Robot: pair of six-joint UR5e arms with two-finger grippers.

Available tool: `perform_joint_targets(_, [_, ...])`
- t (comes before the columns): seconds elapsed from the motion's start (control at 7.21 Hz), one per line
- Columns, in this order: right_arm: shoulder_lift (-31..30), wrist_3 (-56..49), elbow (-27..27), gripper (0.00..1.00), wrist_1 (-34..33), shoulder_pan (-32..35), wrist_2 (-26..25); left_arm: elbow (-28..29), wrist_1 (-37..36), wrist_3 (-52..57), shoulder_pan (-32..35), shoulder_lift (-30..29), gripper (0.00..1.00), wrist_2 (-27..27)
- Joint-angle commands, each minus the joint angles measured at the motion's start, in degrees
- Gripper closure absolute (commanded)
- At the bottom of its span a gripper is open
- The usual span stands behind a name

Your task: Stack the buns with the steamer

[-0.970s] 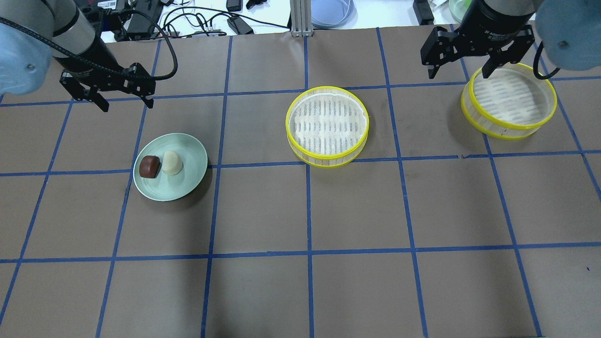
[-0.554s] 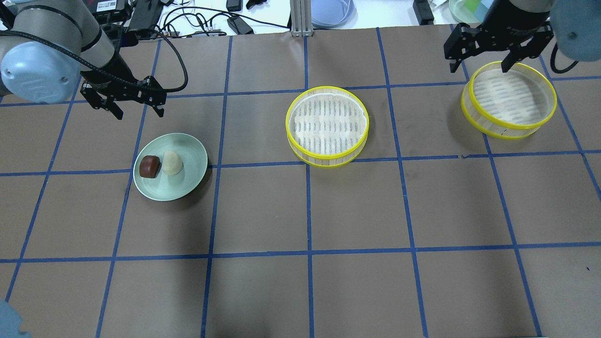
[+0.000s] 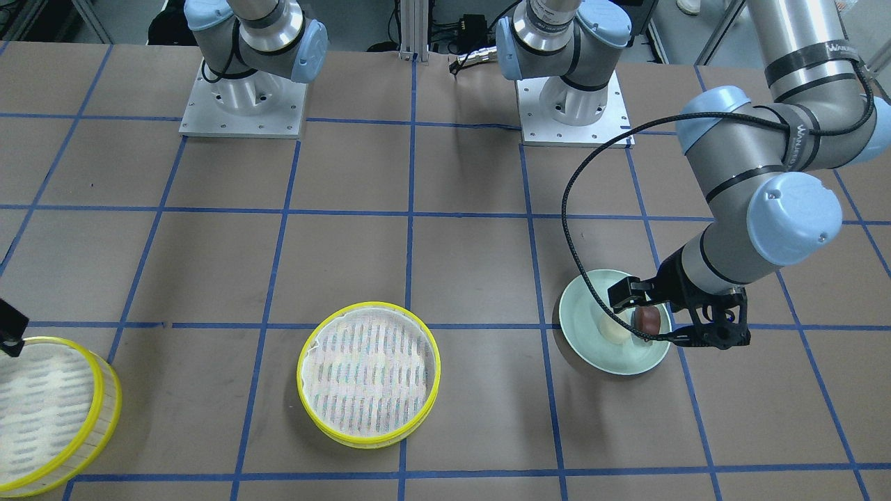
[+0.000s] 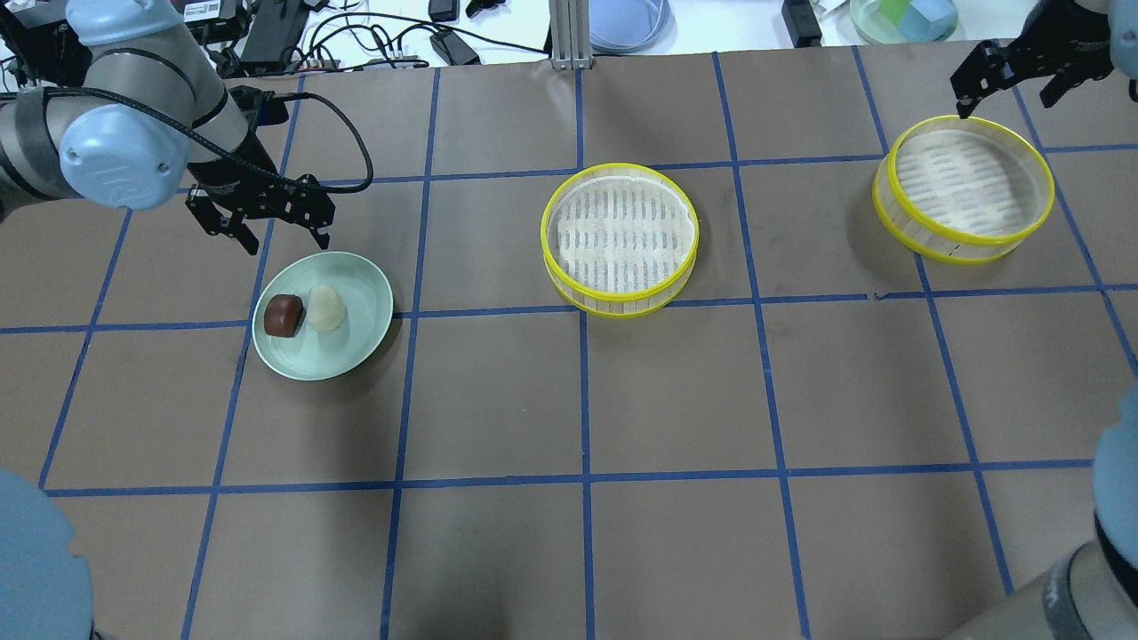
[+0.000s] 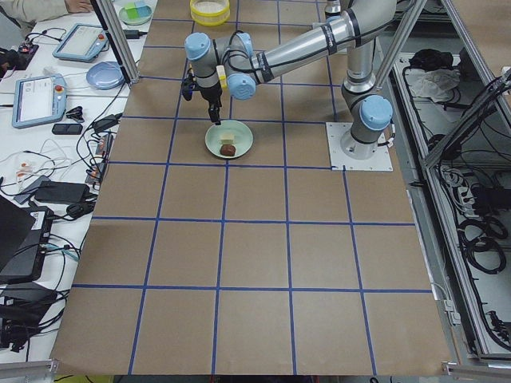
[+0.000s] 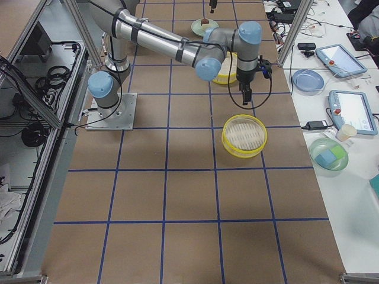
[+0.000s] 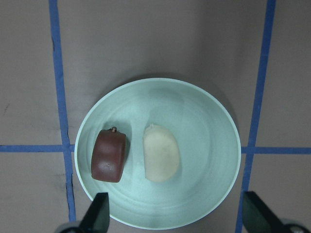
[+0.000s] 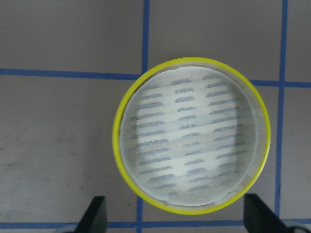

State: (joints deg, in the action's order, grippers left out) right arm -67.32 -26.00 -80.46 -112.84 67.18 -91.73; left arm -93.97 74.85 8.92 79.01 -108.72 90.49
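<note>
Handling, buns: I judge the cream-white rounded bun and the dark reddish-brown bun to be soft, light and easily dented. I would pinch one at a time, gently, across its narrow sides and low on its body.
Handling, steamer: I judge the two round yellow-rimmed steamer trays to be light, with stiff rims and thin walls that may flex. I would grip over the rim, one finger inside and one outside.
Look, buns: the cream one is a smooth oval lump. The brown one is blockier, with a tiny nub at one end.
Look, steamer: both trays have whitish slatted-patterned floors and translucent sides, and both are empty.
Where, buns: they lie side by side with a slim gap between them on a pale green round plate, on the brown gridded worktop.
Where, steamer: the centre tray sits mid-worktop, well apart from the plate. The right tray sits far to my right.
Left gripper: spread wide and empty, hovering above the plate's near edge.
Right gripper: spread wide and empty, hovering beside the right tray's rim.
</note>
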Motion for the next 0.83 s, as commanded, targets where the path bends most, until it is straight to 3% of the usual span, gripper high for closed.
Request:
perform_joint_targets(0.0, [6.1,-4.4,1.2,0.02,-2.6,-5.7,0.5,-1.3,-2.2,0.0,0.0,-2.5,0.05,0.1])
perform_joint_targets(0.14, [8.9,-3.9,1.3,0.04,-2.8,-7.8,0.8,-1.4,-2.8,0.0,0.0,-3.7,0.05,0.1])
perform_joint_targets(0.42, [11.7,-3.5,1.4,0.19,-5.8,-8.5,0.8,-1.4,-3.6,0.2,0.0,-6.2,0.06,0.1])
perform_joint_targets(0.55, [12.5,-3.5,1.4,0.19,-6.5,-8.5,0.8,-1.4,-4.2,0.3,0.0,-7.6,0.07,0.2])
perform_joint_targets(0.69, [12.6,-3.6,1.4,0.19,-7.0,-8.6,0.8,-1.5,-4.1,0.8,0.0,-8.3,0.14,0.3])
